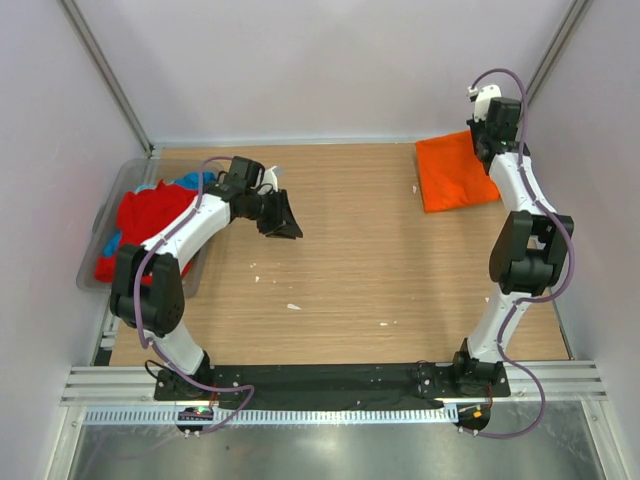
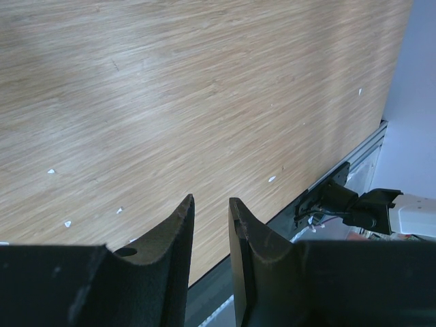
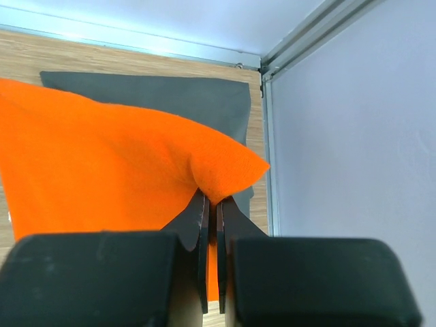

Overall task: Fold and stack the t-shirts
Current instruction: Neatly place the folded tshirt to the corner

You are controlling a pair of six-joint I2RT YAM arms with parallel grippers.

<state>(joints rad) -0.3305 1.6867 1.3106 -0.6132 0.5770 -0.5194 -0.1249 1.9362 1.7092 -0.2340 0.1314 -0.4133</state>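
Pinching a corner of the orange t-shirt (image 3: 102, 170), the right tool (image 3: 211, 204) is clamping on the cloth w/ jaws almost together, pulling that corner up into a peak. The shirt is lying folded at the far right corner of the worktop (image 1: 380, 260), on top of the dark grey t-shirt (image 3: 170, 95), whose edges are showing beyond it. Prob. the orange one is being set or squared on the stack, hence the corner grip.

The left tool (image 2: 210, 204) is hovering over bare wood nr the tub (image 1: 125, 175), jaws partly apart, nothing btwn them. It looks to be waiting out of the way, or lining up for the next pick.

The red t-shirt (image 1: 150, 215) and blue t-shirt (image 1: 195, 182) are sitting crumpled in the tub at the left edge, not yet folded, so approx. half the job is remaining.
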